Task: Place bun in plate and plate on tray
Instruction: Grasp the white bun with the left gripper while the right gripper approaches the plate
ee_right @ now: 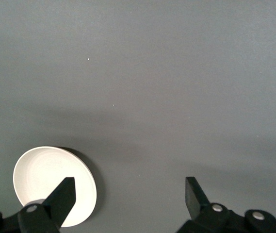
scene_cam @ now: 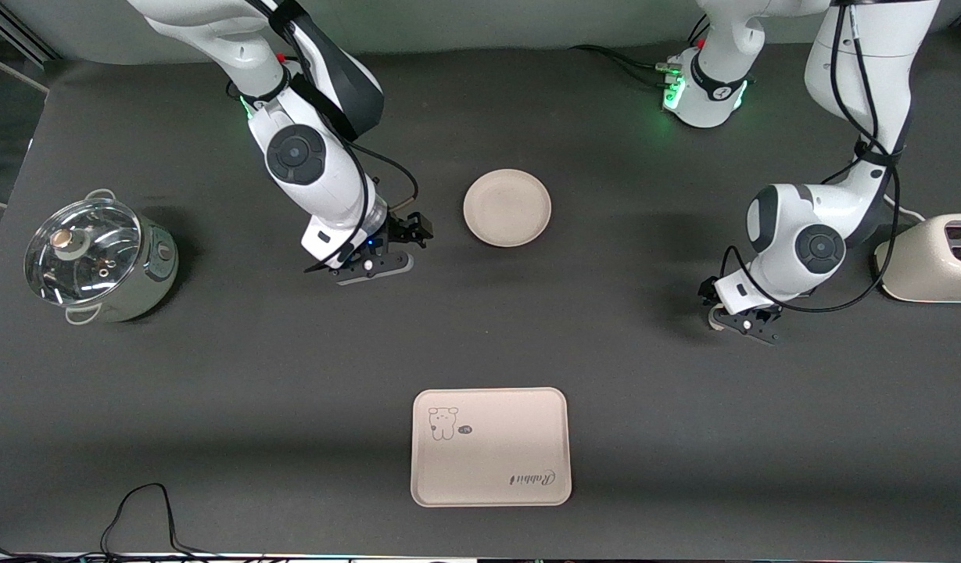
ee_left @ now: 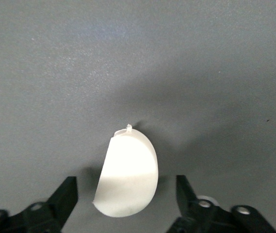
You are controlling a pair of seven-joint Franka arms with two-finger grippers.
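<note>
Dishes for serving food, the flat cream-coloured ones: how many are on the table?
2. The round plate lies empty mid-table, beside the right gripper. The rectangular tray lies nearer the front camera, also empty. None looks hidden.

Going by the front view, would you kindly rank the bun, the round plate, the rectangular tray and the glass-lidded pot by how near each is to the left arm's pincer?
1. Small off-white half-round bun, between the open left pincer fingers.
2. Round cream-beige plate, mid-table, beside the open right pincer.
3. Cream-beige rectangular tray, nearest the front camera; close to the plate's rank.
4. Glass-lidded metal pot, at the right arm's end.
</note>
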